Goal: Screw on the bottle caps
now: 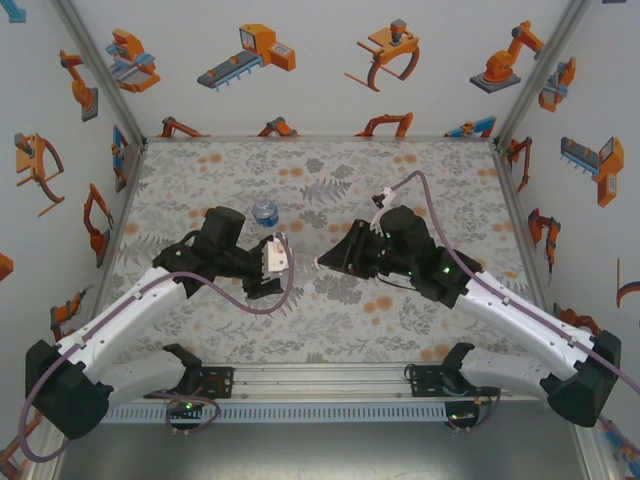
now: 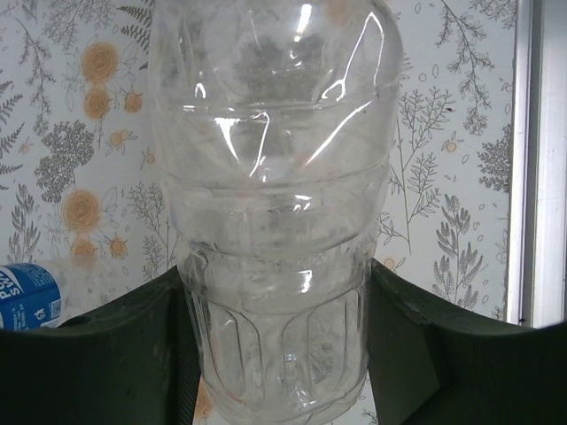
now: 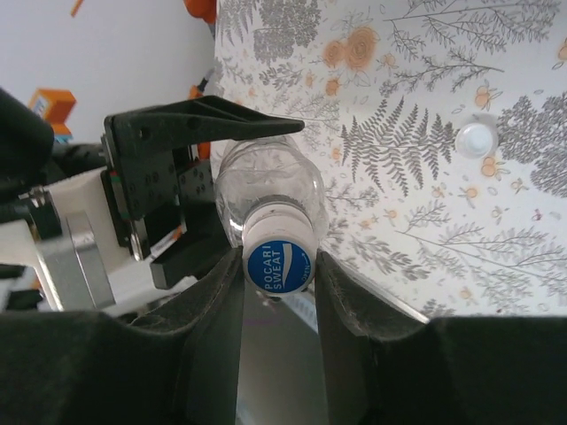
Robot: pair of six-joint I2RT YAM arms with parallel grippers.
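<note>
One colourless ribbed bottle wears a blue-topped Pocari Sweat cap.

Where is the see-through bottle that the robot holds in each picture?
Top view: the see-through bottle lies faint between the left hand and right hand, mid-table.
Left wrist: the see-through bottle stands big in the middle, gripped near its base.
Right wrist: centre, its blue cap between the right hand's fingers.
Shared landmark: the flowery table cover, behind it everywhere.
</note>
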